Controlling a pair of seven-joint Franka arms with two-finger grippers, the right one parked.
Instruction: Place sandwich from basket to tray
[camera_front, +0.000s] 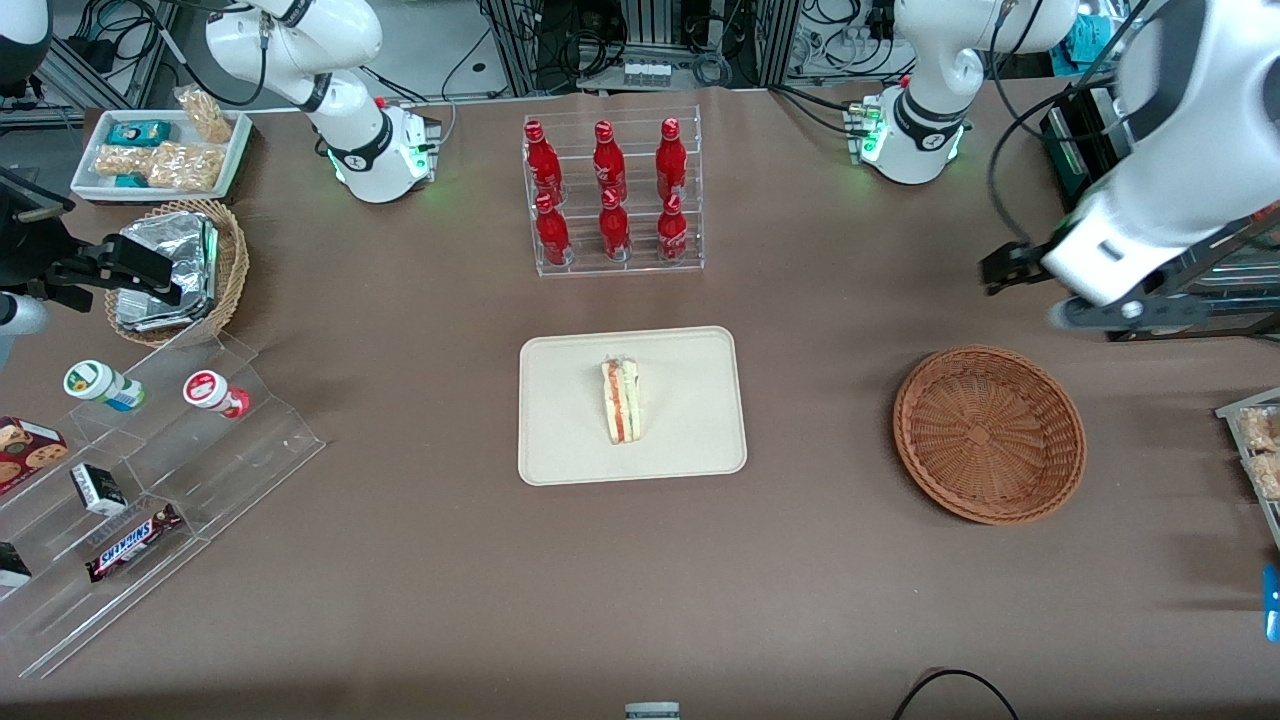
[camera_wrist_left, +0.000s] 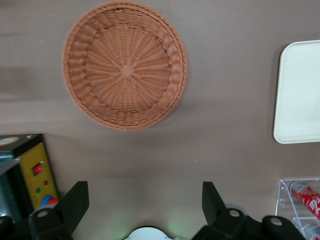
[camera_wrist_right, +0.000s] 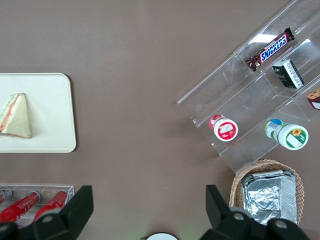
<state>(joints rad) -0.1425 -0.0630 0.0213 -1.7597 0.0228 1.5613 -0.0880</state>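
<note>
Look at the front view and you find the sandwich (camera_front: 621, 400) lying on the tray (camera_front: 560, 440), near its middle, with the red and green filling edge facing up toward the camera. Its long axis runs from nearer the front camera to farther from it, roughly in line with the tray's short sides. The right wrist view gives you what the front one does not: the sandwich's triangular face, pale bread tapering to a point.

The basket (camera_front: 988, 434) sits on the desk (camera_front: 400, 600) toward the working arm's end, well apart from the tray, and you can see nothing in it. The left wrist view confirms this, showing you the bare woven bottom of the basket straight on, plus a corner of the tray.

Your claw (camera_wrist_left: 145, 205) is released: in the left wrist view its two black fingers (camera_wrist_left: 75, 202) stand wide apart with only desk between them. In the front view it hangs above the desk, farther from the camera than the basket.
</note>
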